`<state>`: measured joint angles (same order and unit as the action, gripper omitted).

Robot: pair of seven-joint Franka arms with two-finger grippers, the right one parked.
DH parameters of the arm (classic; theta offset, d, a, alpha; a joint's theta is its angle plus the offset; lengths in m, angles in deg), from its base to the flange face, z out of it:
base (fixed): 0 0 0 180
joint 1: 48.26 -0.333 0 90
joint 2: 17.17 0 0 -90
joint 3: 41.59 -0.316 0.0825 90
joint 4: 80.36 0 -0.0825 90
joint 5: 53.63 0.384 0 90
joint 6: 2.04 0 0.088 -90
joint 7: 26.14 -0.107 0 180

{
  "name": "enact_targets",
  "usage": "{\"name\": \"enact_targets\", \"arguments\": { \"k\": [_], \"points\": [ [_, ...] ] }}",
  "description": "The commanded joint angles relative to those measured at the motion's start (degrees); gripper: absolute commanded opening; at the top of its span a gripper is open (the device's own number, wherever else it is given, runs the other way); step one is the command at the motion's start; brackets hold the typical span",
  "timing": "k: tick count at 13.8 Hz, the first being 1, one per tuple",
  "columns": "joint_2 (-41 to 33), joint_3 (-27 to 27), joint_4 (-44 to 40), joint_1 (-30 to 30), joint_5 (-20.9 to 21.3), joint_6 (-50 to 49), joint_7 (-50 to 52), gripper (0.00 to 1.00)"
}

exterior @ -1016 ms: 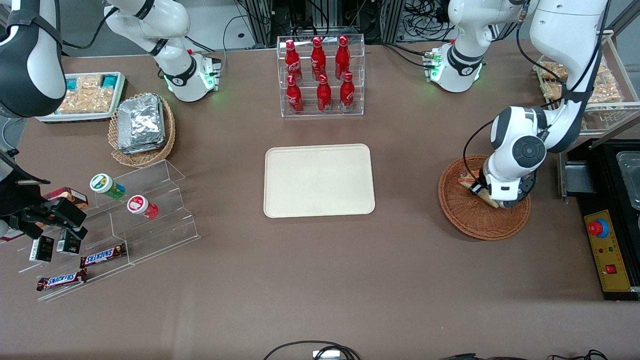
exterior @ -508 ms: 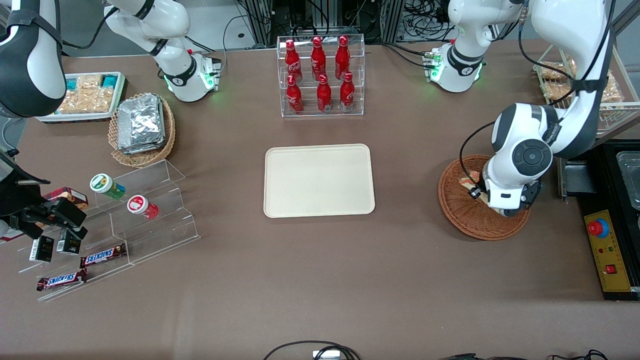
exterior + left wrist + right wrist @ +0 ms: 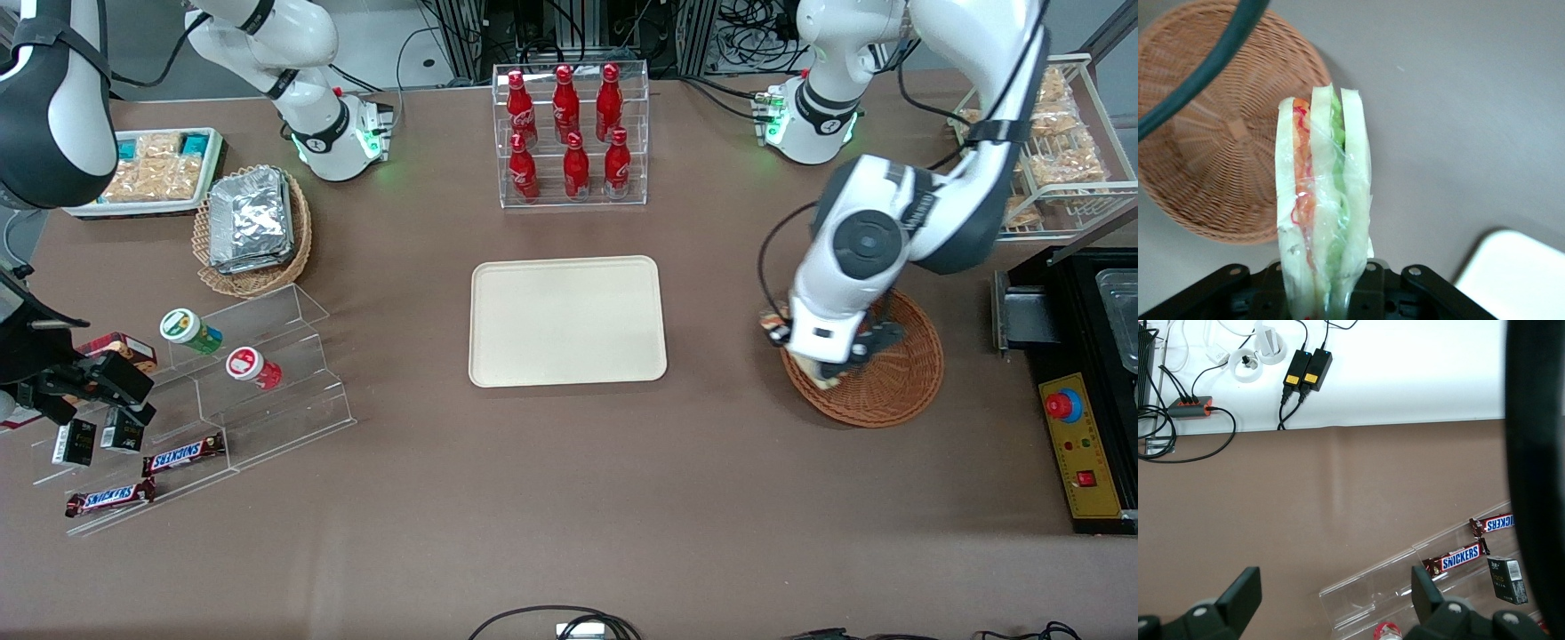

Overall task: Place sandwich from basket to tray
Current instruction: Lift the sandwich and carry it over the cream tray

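Note:
My left gripper (image 3: 827, 360) is shut on the sandwich (image 3: 816, 373), a clear-wrapped wedge with pale bread and orange and green layers. It holds it above the rim of the reddish-brown wicker basket (image 3: 898, 382), on the side toward the cream tray (image 3: 569, 320). In the left wrist view the sandwich (image 3: 1323, 200) stands upright between the jaws of the gripper (image 3: 1325, 293). The basket (image 3: 1218, 153) lies below with nothing in it, and a corner of the tray (image 3: 1518, 273) shows. Bare table separates basket and tray.
A clear rack of red bottles (image 3: 571, 133) stands farther from the camera than the tray. A wire rack of bagged snacks (image 3: 1058, 151) and a black control box (image 3: 1080, 444) are at the working arm's end. A tan basket of foil packets (image 3: 253, 231) and acrylic steps (image 3: 204, 391) are at the parked arm's end.
My left gripper has lifted the sandwich out of the basket's middle and carried it toward the tray, to above the basket's rim.

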<state>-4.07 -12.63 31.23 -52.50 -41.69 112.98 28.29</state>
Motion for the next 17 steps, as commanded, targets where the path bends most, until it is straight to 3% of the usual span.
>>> {"name": "enact_targets", "arguments": {
  "k": [1,5,12,17],
  "points": [
    [3.2,2.2,-4.2,3.5,1.0,-0.4,-2.4,0.0],
    [8.2,2.2,-5.6,13.4,8.7,1.1,-2.7,0.0],
    [16.2,2.2,-5.4,21.9,11.0,8.7,-3.0,0.0],
    [21.0,2.2,-5.5,23.9,12.2,10.8,-2.4,0.0]
  ]
}}
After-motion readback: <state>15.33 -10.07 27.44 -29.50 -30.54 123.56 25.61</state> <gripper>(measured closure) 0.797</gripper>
